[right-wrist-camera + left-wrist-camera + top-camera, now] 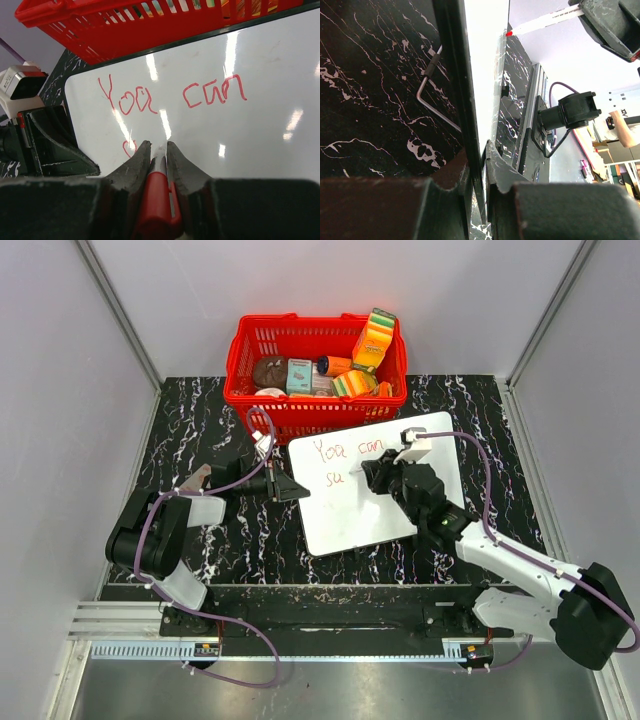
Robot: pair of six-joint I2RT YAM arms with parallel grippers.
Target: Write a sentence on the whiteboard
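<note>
Top external view looks down on a black marbled table (pixel 200 430). At its far edge stands a red basket (pixel 250 350) full of small packages. Just near of the basket, a little to the right, is the whiteboard (pixel 350 525), tilted up off the table and turned at a slight angle.

Both arms are at the board. The left gripper (pixel 290 487) is closed on its left edge; in the left wrist view the thin rim of the board passes between the two fingers (pixel 445 200). The right gripper (pixel 372 475) is in front of the middle of the board, closed on a red marker (pixel 157 200) whose tip comes to the white surface.

The sentence (pixel 330 451) is only begun. "You can" stands on the first line in red, and under it a second line has two letters, which look like "su". I judge the writing about half done: the rest of that word, and anything after it, is not yet written.
</note>
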